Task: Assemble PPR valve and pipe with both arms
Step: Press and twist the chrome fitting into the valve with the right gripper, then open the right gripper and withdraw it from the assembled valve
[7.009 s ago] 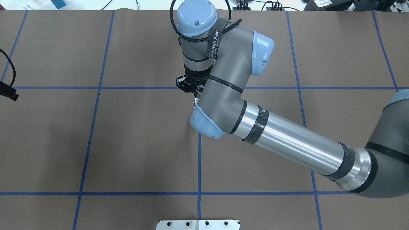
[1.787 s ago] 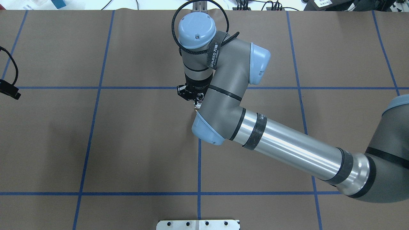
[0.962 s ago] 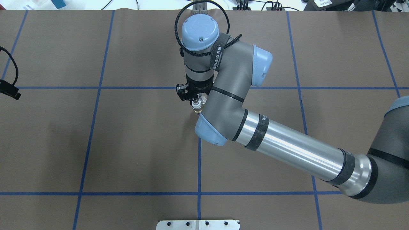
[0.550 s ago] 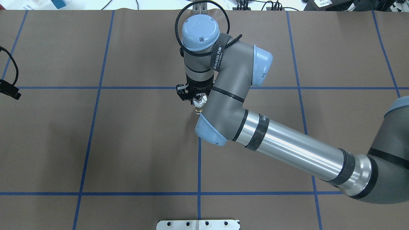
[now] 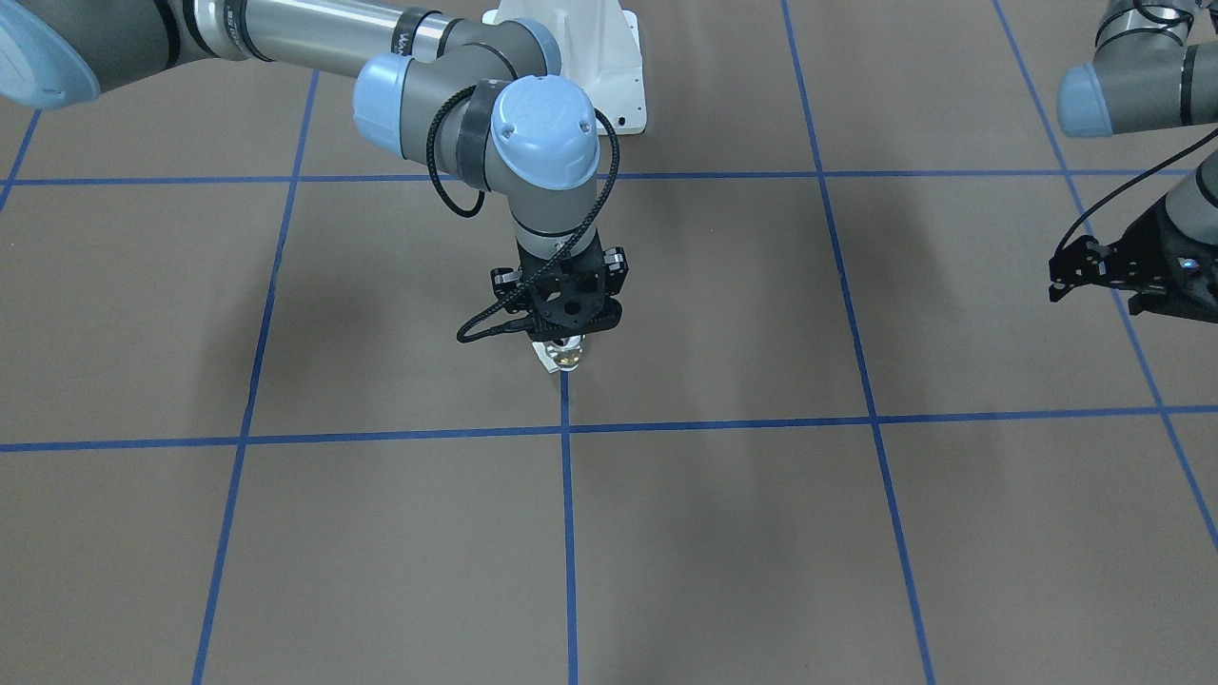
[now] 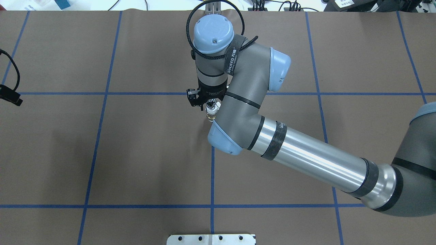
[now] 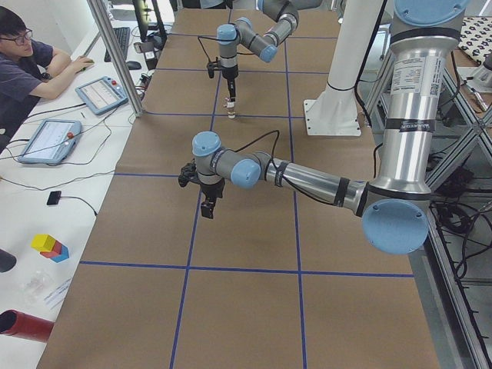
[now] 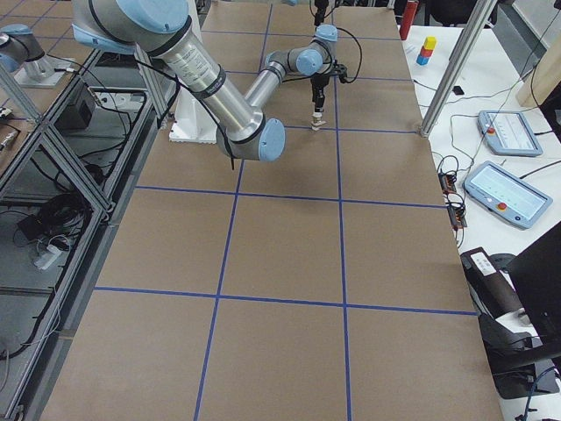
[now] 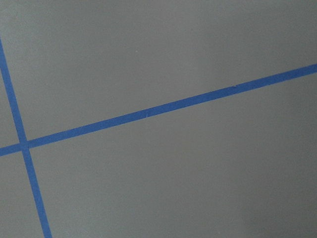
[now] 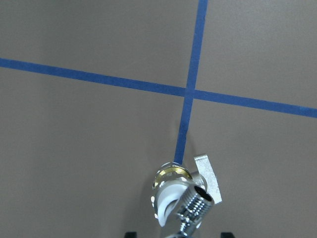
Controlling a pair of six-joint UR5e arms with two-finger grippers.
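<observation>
The PPR valve (image 10: 171, 178) stands upright on the brown table at the end of a blue tape line, its whitish lever (image 10: 208, 173) out to the side. The pipe (image 10: 195, 210), a chrome threaded fitting, sits on its top. My right gripper (image 10: 177, 234) is straight above them; only its two fingertips show at the frame's bottom, wide apart, so it reads as open. The stack also shows in the front view (image 5: 568, 357) under the right gripper (image 5: 561, 328), and in the overhead view (image 6: 211, 115). My left gripper (image 5: 1094, 271) hangs far off to the side; its fingers are unclear.
The white bolted base (image 6: 211, 239) sits at the table's near edge. Blue tape lines (image 6: 102, 93) grid the brown mat. An operator (image 7: 23, 69) with tablets (image 7: 50, 138) sits at the far side. Coloured blocks (image 7: 50, 246) lie off the mat.
Since 7 s ago the right wrist has shifted slightly and its gripper has come down a little and opened wider above the valve with the fitting on top. In the last second it is nearly still. The left arm has not moved.
</observation>
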